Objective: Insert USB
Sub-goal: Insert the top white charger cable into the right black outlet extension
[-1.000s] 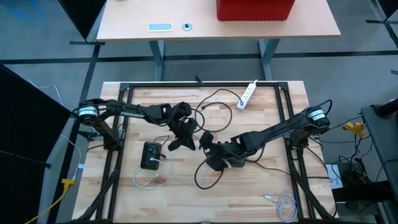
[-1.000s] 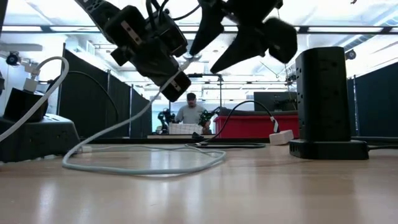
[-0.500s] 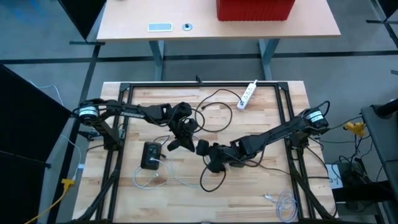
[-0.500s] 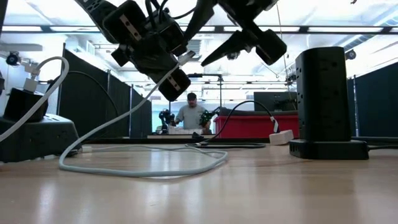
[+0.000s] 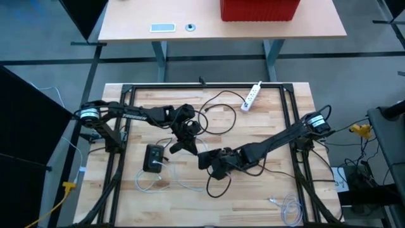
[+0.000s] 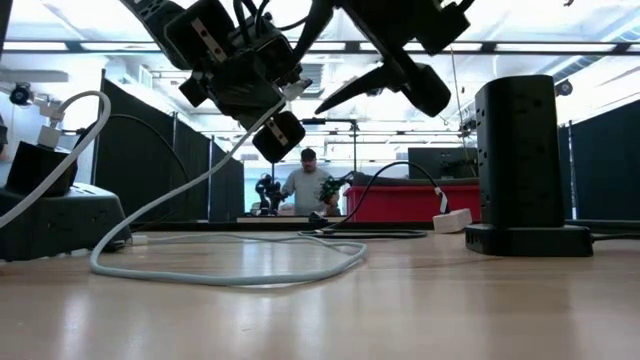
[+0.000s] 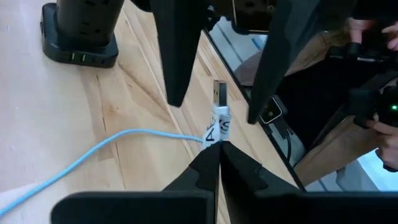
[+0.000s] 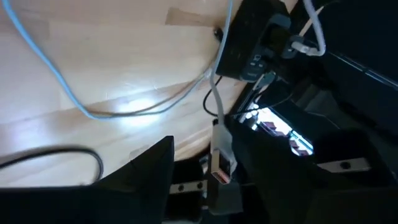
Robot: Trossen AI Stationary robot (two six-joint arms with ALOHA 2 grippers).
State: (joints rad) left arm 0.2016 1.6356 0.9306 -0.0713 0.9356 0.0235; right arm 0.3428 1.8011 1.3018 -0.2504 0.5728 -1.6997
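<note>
On the worktop [image 5: 253, 190], nearest the low camera, a loop of light-blue cable [image 6: 230, 270] lies slack on the wood and rises to the left end effector [image 5: 179, 143], which hangs above the middle of the worktop. Its fingers are clenched on the USB plug [image 7: 219, 102] just below the metal tip — the left wrist view shows the plug standing free between the 2 dark fingers [image 7: 180, 56] of the right end effector [image 5: 204, 156], which straddle it without touching. That right end effector is neither fully spread nor closed; it holds nothing. The right wrist view shows the same plug sitting in the gap between its own fingers.

A little farther off stands the black tower power strip [image 5: 152, 158], on the right arm's side, with another cable already plugged in near its base. Past it a black cable [image 5: 218, 101] curls toward a white power strip [image 5: 252, 95] at the far edge. Beyond the worktop, a person [image 6: 308, 186] sits in the room behind.

As for progress: the plug is lifted and firmly held, which is 1 step done. It looks like a handover or regrasp is in hand. Still left — settling the grip, carrying the plug to a port on the tower, aligning it and pushing it in.
</note>
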